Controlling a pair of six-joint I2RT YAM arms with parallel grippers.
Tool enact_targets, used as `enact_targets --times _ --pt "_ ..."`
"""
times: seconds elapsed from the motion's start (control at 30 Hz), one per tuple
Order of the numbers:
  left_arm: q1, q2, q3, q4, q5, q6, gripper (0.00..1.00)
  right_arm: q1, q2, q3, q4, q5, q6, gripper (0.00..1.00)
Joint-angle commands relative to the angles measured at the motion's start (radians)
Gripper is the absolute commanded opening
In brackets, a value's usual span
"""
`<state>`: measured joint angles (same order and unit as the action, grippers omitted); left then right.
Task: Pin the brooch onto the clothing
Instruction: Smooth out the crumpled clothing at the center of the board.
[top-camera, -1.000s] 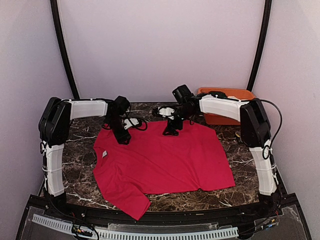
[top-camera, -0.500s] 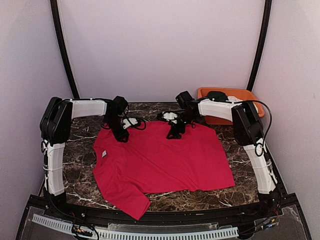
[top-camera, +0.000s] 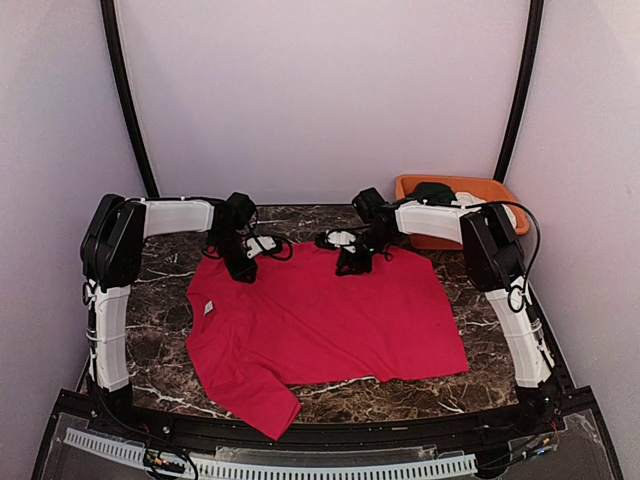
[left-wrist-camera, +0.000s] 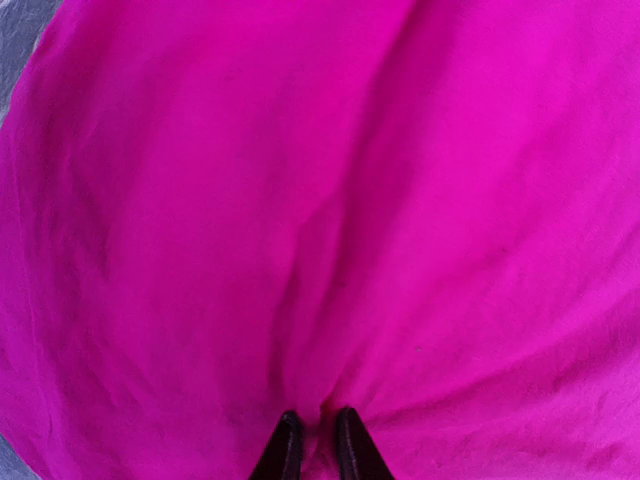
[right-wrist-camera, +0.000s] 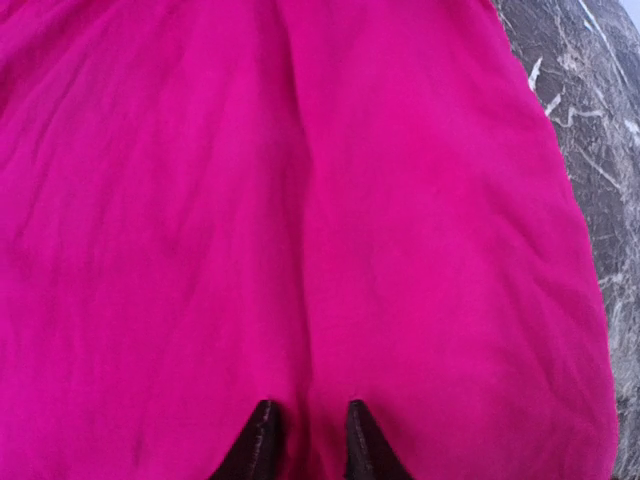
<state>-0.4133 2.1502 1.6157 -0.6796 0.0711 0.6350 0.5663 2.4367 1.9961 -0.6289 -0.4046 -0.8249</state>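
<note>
Bin (top-camera: 484, 184) near T-shirt (top-camera: 330, 320) (top view only)

Top view looks down; wrist views hug the T-shirt (top-camera: 330, 320).

text: none readable | T-shirt (top-camera: 330, 320): small white tag, illegible

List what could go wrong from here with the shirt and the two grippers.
1. The left gripper pinches a fold of the shirt near its far edge; a lift may drag the whole shirt across the table.
2. The right gripper straddles a ridge of cloth; whether it is clamped I cannot tell, so it may slip out.
3. No brooch shows in any view; it may be missing.
</note>
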Motion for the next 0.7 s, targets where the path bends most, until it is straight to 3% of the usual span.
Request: enact_targets --times 0.0,0.1,0.4,0.67 --pt "0.007 0.047 -0.003 -0.05 0.002 -0.006 0.06 -0.009 0.007 -0.024 -0.057 -0.023 -0.026 0.14" --pt "0.007 0.046 0.012 -0.058 -0.019 -0.017 0.01 -0.01 -0.01 -0.029 -0.066 -0.05 -0.041 0.0" --pt "0.007 -0.001 0.033 -0.059 -0.058 -0.092 0.01 -0.018 -0.078 -0.032 -0.074 -0.082 -0.048 0.0" --pt "-0.022 -0.171 -0.088 0.042 -0.11 -0.106 0.01 -0.018 -0.137 -0.034 -0.051 -0.08 -0.038 0.0"
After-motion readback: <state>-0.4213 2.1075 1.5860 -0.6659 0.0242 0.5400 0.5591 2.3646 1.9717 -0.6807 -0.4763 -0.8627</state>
